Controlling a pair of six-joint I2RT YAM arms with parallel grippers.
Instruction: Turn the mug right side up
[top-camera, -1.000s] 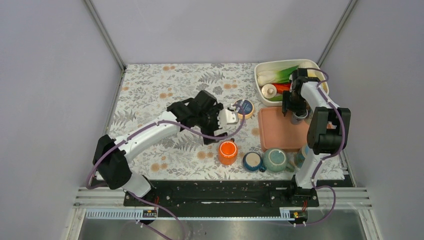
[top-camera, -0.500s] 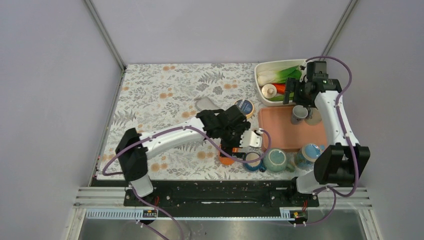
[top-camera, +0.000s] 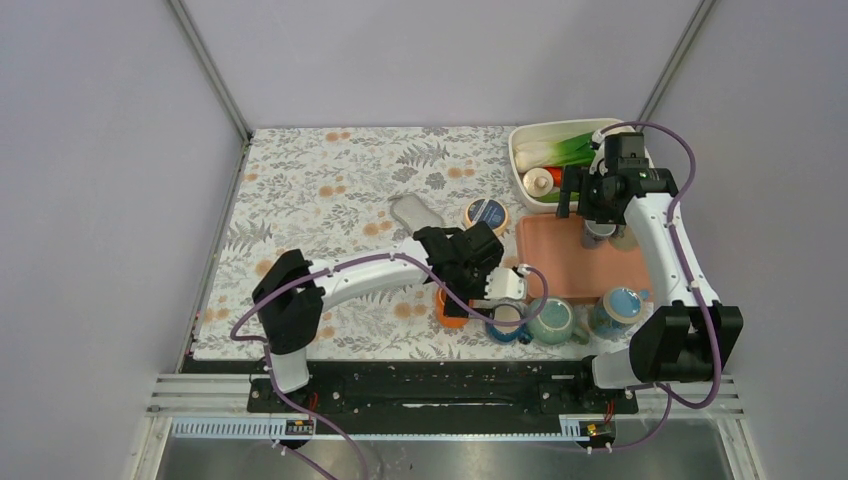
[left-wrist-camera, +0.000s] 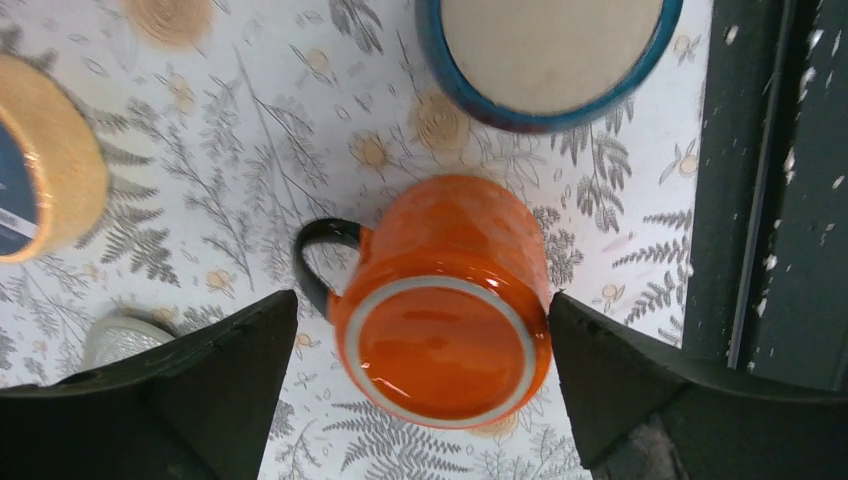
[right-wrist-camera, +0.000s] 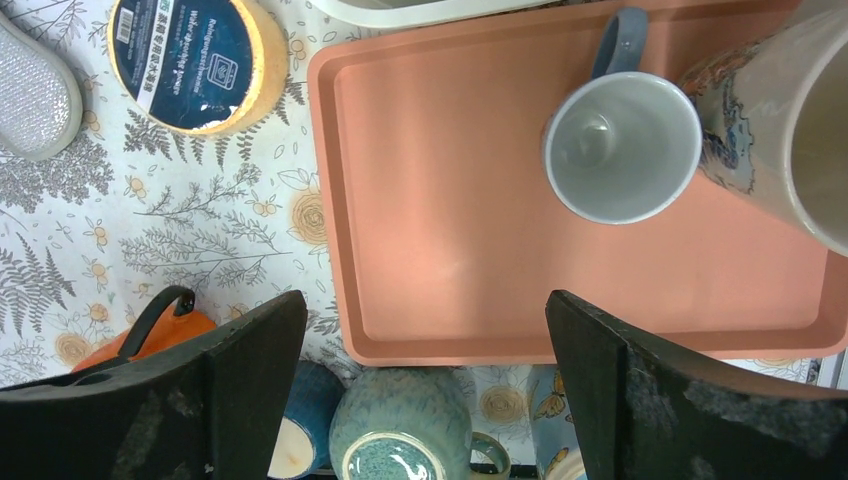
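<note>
- The left gripper has its jaws spread wide and grips nothing. The orange mug sits between them, not clamped.
- The mug rests rim-down on the floral cloth, its glazed base up and its dark handle toward one finger.
- Just beyond the jaws stands a blue cup.
- The right gripper, equally wide open and empty, hovers over the pink tray.
- By my reading nothing is turned yet: grasp, lift and flip all remain.

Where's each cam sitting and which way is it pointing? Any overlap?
Top external: above, behind the bases, looking down at the table; left arm, right arm show.
Left wrist: down on the upside-down orange mug; left fingers astride it.
Right wrist: down on the pink tray; right fingers open.
Shared: both wrist views catch the orange mug.
</note>
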